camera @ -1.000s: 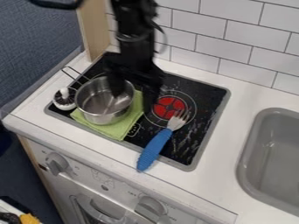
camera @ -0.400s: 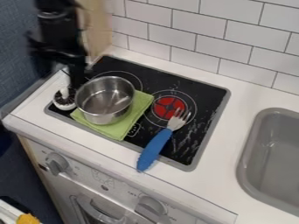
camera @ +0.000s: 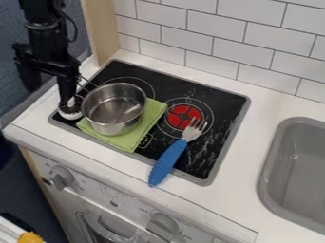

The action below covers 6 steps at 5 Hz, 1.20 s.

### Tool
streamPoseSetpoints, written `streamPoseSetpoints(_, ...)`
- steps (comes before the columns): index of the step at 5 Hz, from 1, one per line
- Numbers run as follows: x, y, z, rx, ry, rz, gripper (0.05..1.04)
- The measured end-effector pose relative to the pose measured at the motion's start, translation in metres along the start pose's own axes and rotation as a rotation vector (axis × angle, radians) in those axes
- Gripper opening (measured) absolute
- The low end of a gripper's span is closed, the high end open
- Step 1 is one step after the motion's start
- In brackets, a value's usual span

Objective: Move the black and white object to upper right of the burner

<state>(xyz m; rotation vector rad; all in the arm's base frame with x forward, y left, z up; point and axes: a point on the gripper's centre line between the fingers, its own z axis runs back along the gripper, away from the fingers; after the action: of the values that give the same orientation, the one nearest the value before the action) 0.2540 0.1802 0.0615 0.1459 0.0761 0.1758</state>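
Observation:
The gripper hangs at the upper left, over the stove's left edge, with its two fingers wide apart. Its right finger comes down at the black and white object, covering part of its top. Whether they touch I cannot tell. That object is round with a white lower part and stands at the cooktop's left corner, just left of the metal pot. The burner with a red centre lies right of the pot.
The metal pot sits on a green cloth, its wire handle pointing to the upper left beside the gripper. A blue-handled fork lies with its tines over the burner. A grey sink is at the right, a tiled wall behind.
From above the pot and cooktop, the gripper has swung left, then slightly further left and down to the black and white object. Pot, cloth and fork have stayed put.

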Motion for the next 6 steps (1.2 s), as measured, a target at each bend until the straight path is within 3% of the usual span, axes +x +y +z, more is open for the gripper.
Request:
streamPoseSetpoints(4, 0.017, -0.010, -0.020, 0.041, 0.059, 0.026, 0.987)
streamPoseSetpoints(5, 0.021, -0.012, -0.023, 0.040, 0.063, 0.021, 0.888)
streamPoseSetpoints(6, 0.022, -0.013, -0.023, 0.039, 0.062, 0.031, 0.589)
